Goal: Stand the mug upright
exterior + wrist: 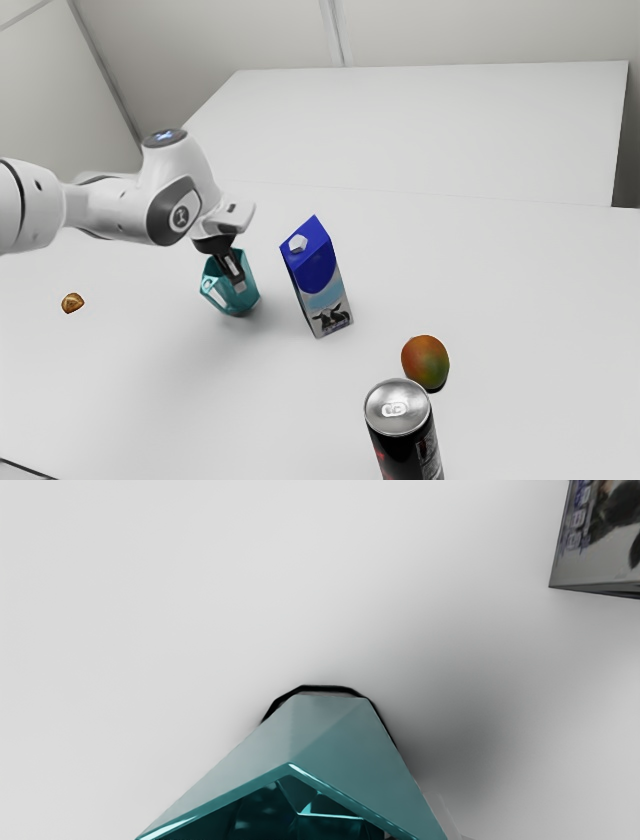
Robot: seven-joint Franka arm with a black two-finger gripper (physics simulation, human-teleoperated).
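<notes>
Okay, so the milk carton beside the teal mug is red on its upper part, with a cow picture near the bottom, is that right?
Not quite: the upper part of the milk carton beside the teal mug is blue, as the exterior view shows. The cow picture is near the bottom.

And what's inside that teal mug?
Inside the mug, the wrist view shows shiny, angular teal walls. The mug's own side covers the deeper part, so I can't tell whether anything is in there.
</notes>
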